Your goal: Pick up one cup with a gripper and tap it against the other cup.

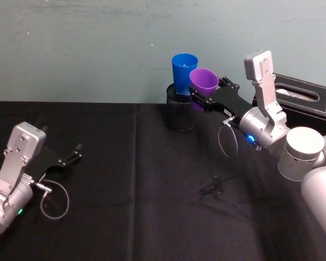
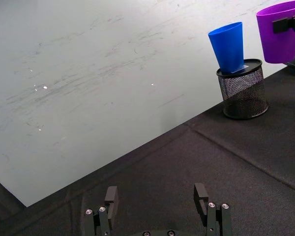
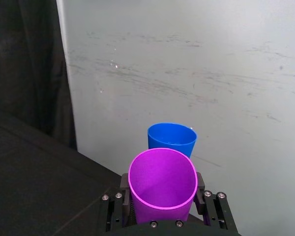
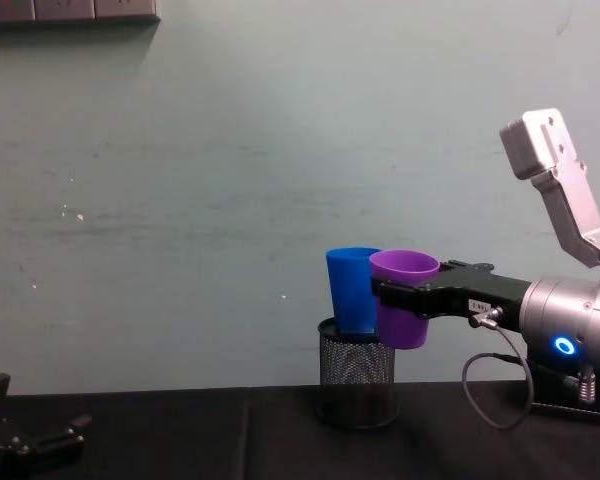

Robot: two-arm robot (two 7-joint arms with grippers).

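Right gripper [image 1: 208, 92]: raised above the table on the silver-grey arm with the blue ring light, reaching toward the wall – its black fingers are pinching the purple cup from both sides, just below the rolled rim.

Purple cup [image 4: 404, 300]: held clear of the black tablecloth [image 1: 125, 179], roughly upright with its mouth open upward. It hangs on the robot's right of the pen holder, its base a little lower than the holder's rim in the chest view.

Blue cup [image 4: 351, 290]: standing on top of the black wire-mesh pen holder [image 4: 356, 385], leaning slightly, with all of its height above the mesh.

Gap between cups: the head and chest views show the purple rim overlapping the blue cup, but the left wrist view shows a sliver of wall between the two – just beside each other, apart.

Pen holder: at the far side of the table, close to the pale wall.

Left gripper [image 1: 75, 153]: low over the cloth on the robot's left, well apart from both cups; its fingers [image 2: 110, 196] are spread with nothing between them (idle).

Other things: a black box [image 1: 309, 95] behind the right arm, and the right gripper's shadow [image 1: 217, 179] lying on the cloth.
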